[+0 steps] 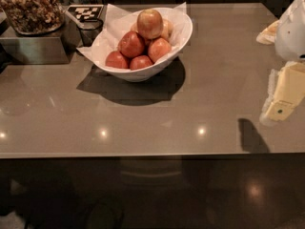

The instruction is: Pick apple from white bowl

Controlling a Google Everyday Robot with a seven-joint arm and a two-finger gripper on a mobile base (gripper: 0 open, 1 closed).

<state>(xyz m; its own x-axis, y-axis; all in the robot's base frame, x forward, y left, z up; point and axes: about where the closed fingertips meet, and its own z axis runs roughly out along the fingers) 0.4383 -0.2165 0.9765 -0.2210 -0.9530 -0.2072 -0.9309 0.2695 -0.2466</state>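
Note:
The apple (149, 23), big, glossy, golden-yellow with a reddish blush, sits on top of the pile in the white bowl (184, 36) at the back middle of the counter. Several smaller dark red apples (131, 44) lie below it, and a paler yellowish apple (167, 28) is behind it. Crumpled white paper (110, 22) lines the bowl and sticks out past the rim. My gripper (285, 95), pale yellow under a white arm housing (292, 27), hangs at the far right edge, well to the right of the bowl and above the counter. It holds nothing that I can see.
A clear bin of snacks (29, 6) stands on a metal stand (33, 49) at the back left, with a black-and-white tag (85, 12) beside it. The counter's front edge (143, 154) runs across the lower middle. A pale finger of my gripper is at the far right.

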